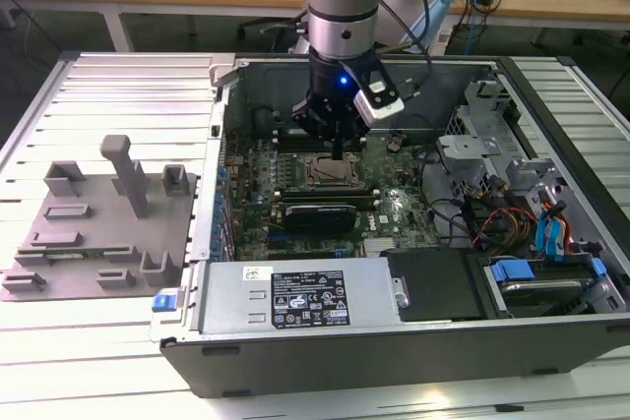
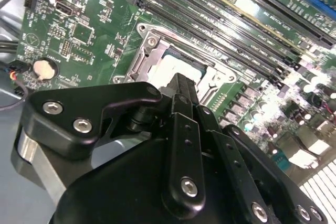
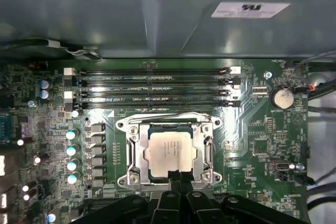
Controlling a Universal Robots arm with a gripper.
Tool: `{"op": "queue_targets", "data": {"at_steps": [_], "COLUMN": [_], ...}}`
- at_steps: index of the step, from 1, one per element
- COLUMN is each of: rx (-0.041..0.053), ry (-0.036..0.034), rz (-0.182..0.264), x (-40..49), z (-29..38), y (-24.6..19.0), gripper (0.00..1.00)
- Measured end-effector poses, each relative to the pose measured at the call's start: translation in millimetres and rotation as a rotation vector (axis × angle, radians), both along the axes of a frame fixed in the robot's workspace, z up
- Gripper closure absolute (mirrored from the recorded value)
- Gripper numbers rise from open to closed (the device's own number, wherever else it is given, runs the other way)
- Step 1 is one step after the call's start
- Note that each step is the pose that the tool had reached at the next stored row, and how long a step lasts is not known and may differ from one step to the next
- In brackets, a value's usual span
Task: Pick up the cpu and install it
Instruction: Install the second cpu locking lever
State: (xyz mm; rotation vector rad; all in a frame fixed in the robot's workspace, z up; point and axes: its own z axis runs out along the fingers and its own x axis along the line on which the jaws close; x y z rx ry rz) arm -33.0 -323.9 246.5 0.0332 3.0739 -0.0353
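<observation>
One cpu [image 3: 169, 151] lies seated in the single metal-framed socket [image 3: 129, 156] of the green motherboard [image 3: 252, 135], directly beneath the jaws' tips. The jaws [image 3: 178, 176] are closed together with nothing between them. Four memory slots [image 3: 152, 87] run just beyond the socket. One grey tray [image 1: 98, 233] rests on the counter [image 1: 128, 105], well apart from the jaws.

Exterior overhead, wrist views close, sharing socket [image 3: 170, 150]
</observation>
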Motion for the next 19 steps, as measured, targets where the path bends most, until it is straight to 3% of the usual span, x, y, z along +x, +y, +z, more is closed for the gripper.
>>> {"op": "queue_targets", "data": {"at_steps": [4, 5, 7, 8, 9, 15, 19], "rx": [-0.0001, -0.0002, -0.0014, -0.0023, -0.0029, -0.0033, -0.0037], "ry": [0.0013, 0.0093, 0.0316, 0.0498, 0.0581, 0.0717, 0.0724], "rz": [0.000, 0.000, 0.000, 0.000, 0.000, 0.008, 0.020], "x": [0.4, 1.0, 2.1, 3.2, 3.9, 9.6, 10.0], "z": [2.2, 2.3, 2.3, 2.1, 1.7, -1.5, -3.8], "y": [-0.2, -0.7, -2.5, -4.5, -6.5, -17.6, -26.5], "gripper": [0.89, 0.89, 0.89, 0.89, 0.89, 0.89, 0.89]}}
